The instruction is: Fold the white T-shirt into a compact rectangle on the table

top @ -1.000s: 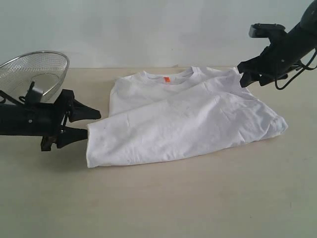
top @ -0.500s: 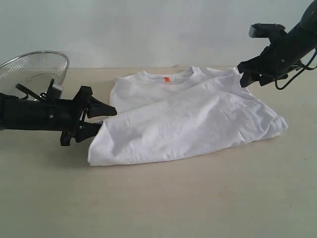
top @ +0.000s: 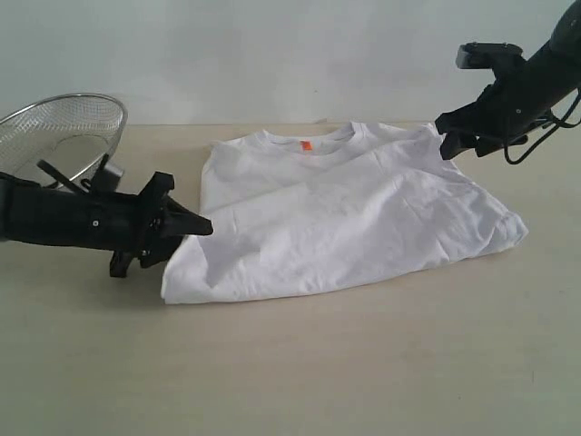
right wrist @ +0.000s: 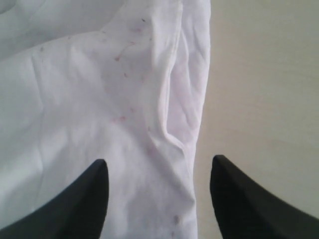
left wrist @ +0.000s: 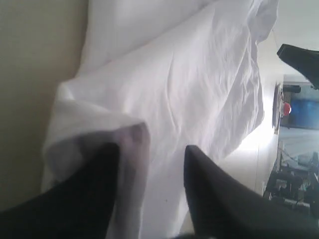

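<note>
The white shirt (top: 345, 218) lies doubled over mid-surface (top: 363, 372). It looks light, soft and prone to sag, so it is best pinched at an edge through both layers. The left fingers (left wrist: 84, 199), at its 8 o'clock edge, stand partly apart around a bunched fold, and I cannot tell whether they grip it. The right fingers (right wrist: 79, 209) hover half apart and empty over its 2 o'clock shoulder.

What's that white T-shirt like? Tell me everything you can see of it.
The white T-shirt looks like soft, wrinkled cotton. It lies on the table, partly folded, one layer drawn slantwise over the other. Its collar with a small orange tag shows at the back. The left gripper straddles one bunched edge; the right gripper hangs open by the opposite shoulder.
</note>
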Robot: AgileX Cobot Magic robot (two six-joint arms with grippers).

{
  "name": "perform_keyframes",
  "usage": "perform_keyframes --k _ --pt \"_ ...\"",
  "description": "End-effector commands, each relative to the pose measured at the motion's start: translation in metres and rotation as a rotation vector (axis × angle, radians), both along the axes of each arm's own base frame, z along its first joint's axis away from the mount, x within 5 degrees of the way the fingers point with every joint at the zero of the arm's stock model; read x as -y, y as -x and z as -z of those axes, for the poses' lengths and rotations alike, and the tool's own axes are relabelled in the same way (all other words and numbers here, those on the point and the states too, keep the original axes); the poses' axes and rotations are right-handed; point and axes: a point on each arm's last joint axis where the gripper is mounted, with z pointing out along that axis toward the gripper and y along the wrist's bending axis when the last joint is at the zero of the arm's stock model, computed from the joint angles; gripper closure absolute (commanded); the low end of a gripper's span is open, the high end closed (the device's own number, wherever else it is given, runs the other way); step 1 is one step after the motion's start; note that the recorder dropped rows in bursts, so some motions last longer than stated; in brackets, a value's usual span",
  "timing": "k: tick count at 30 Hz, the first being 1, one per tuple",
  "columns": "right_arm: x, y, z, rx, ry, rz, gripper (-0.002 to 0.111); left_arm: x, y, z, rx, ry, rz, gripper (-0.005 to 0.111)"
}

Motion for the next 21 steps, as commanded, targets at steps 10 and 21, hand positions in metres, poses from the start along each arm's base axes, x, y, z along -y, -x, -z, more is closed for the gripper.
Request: perform_keyframes --k 10,21 --pt "0.0 -0.001 -0.003 0.016 0.005 -0.004 0.055 -0.015 -0.002 -0.001 -0.03 0.011 -0.036 0.041" --pt "0.0 -0.002 -0.003 0.024 0.008 0.0 0.055 -0.009 -0.035 -0.016 0.072 -0.061 -0.15 0.091"
